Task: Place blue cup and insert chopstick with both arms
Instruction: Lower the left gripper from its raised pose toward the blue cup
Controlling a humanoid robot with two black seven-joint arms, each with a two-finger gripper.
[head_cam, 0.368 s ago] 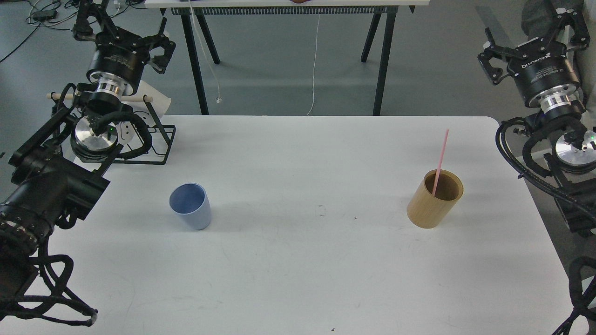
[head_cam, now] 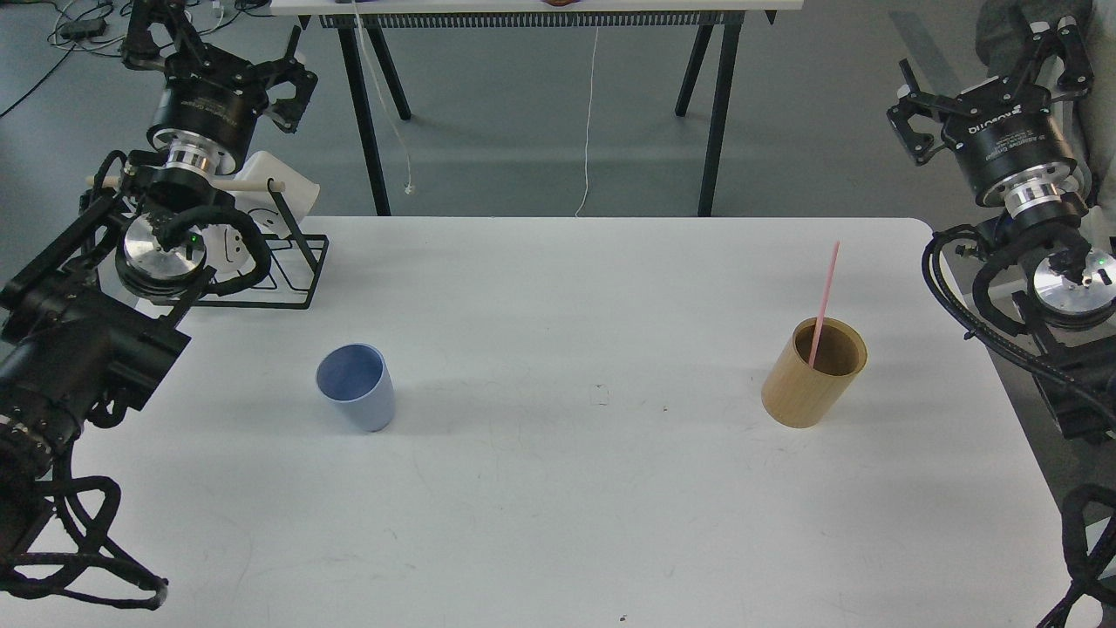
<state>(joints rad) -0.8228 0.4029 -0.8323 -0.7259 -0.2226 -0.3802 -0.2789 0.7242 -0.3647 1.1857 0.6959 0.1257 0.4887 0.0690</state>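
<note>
Blue cup (head_cam: 356, 386) is seen upright on the white table (head_cam: 558, 523), left of centre, nearer the left edge. Farther right, the chopstick (head_cam: 824, 303) is stood in the tan holder (head_cam: 813, 373), its long axis near vertical, tip tilted up and right. Beyond the far corners, well apart from both, the left gripper (head_cam: 214, 57) and right gripper (head_cam: 990, 74) are held spread wide, empty.

A white tabletop (head_cam: 558, 506) fills most of the view. A tan round holder (head_cam: 809, 384) stands upright on its right side. A black wire rack (head_cam: 292, 262) with a pale wooden rod (head_cam: 253, 185) sits at the far left corner. Behind, another table with black legs (head_cam: 719, 105) stands on the grey floor (head_cam: 523, 131), and a white cord (head_cam: 591, 122) hangs down.
</note>
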